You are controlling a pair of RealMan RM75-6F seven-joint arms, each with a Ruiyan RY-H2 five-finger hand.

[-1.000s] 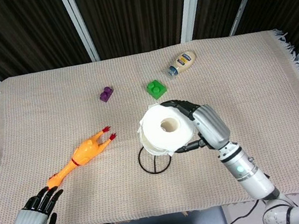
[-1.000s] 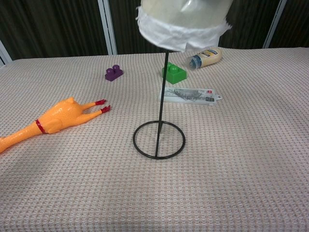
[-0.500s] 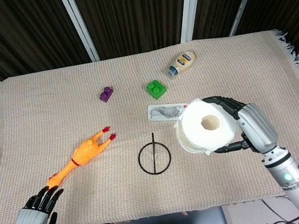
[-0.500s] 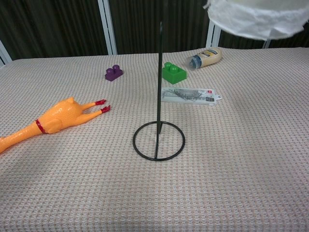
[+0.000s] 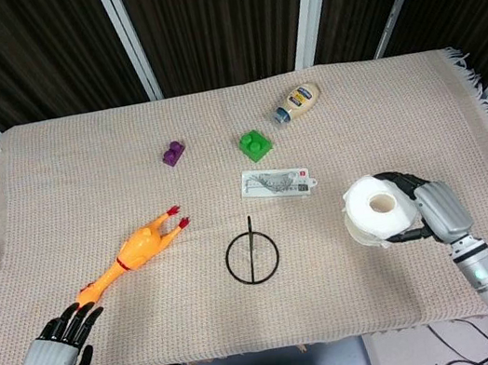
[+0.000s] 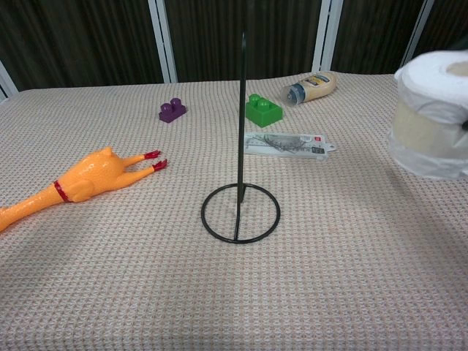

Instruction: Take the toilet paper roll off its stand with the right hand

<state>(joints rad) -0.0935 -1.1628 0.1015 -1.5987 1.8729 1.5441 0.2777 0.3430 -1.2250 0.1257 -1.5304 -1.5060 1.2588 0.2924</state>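
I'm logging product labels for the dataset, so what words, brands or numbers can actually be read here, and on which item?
None can be read as text.
Mayonnaise-style bottle: it has a dark blue label with lettering, too blurred to read.
Flat packet: it has grey print and a small red mark at one end, too small to read.
Toilet paper roll held by the right hand, stand, rubber chicken, toy bricks: no text visible.

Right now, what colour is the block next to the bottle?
Green. The block beside the bottle shows best in the chest view.
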